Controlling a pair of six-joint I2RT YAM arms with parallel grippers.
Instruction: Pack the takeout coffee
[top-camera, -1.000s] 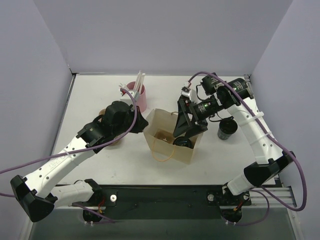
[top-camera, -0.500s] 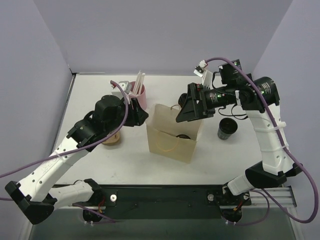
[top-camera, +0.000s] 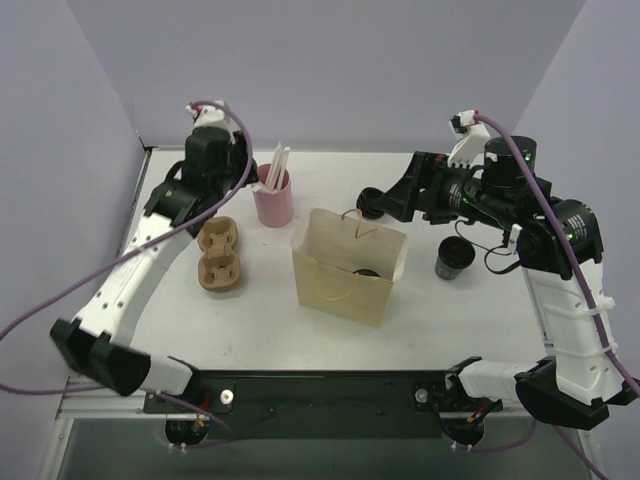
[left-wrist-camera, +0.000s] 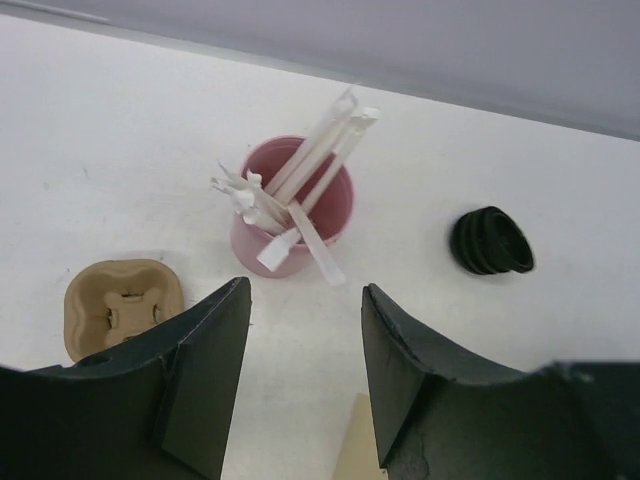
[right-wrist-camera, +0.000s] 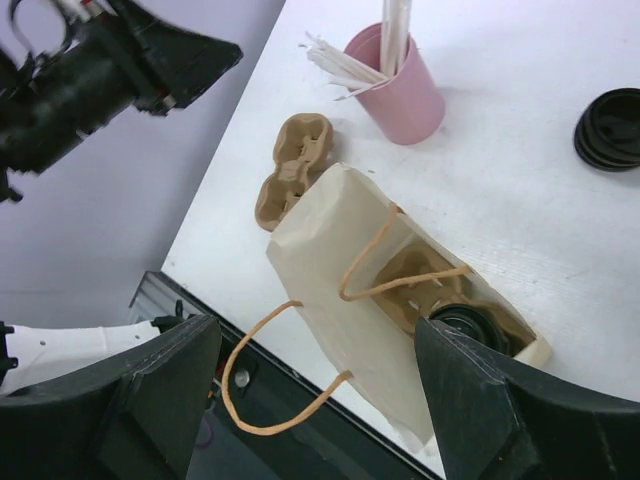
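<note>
Left gripper (left-wrist-camera: 305, 292), upper left, faces the pink plastic straw cup (top-camera: 273, 201), released and empty; the tan paper handled bag (top-camera: 345, 272) stands open at centre for top loading, holding one black-lidded coffee cup (right-wrist-camera: 462, 323); right gripper (right-wrist-camera: 315, 335), upper right, likewise released.

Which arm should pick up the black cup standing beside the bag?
Right. The black cup stands right of the bag, near the right end effector; the left end effector is across the bag, by the straw holder.
</note>
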